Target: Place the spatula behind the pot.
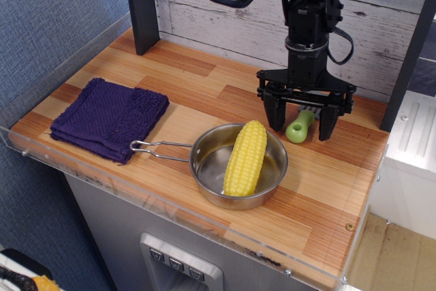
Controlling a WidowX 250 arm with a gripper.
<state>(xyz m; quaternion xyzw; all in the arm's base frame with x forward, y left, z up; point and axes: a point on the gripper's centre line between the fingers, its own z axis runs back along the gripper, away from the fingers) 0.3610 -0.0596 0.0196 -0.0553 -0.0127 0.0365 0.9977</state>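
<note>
- Tabletop point(320, 189): striped wood planks, taking up most of the view, w/ a whitewashed board wall running along the back edge.
- Robot arm point(308, 25): black, hanging down from the top, wrist pointing straight at the surface near the back-right corner.
- Purple towel point(109, 118): lying folded at the left, w/ the pot's wire handle reaching its right edge.
- Pot point(208, 165): steel saucepan sitting front-centre, wire handle pointing left toward the towel; a corn cob point(245, 157) is leaning inside it, tip over the back rim.
- Jaws point(301, 127): standing wide apart, gripping nothing, one finger on each side of the green handle w/ clear gaps both sides.
- Spatula point(300, 126): lying flat on the wood btwn the jaws, just behind the pot's back-right rim & not touching it. Long axis running front-to-back, tilting slightly right; rounded green end pointing toward the pot, grey blade end reaching back under the wrist, mostly hidden.
- Judgement: placement is looking done; spatula is sitting directly under the jaws, so the next move is prob. a straight lift clear w/o nudging the handle.
</note>
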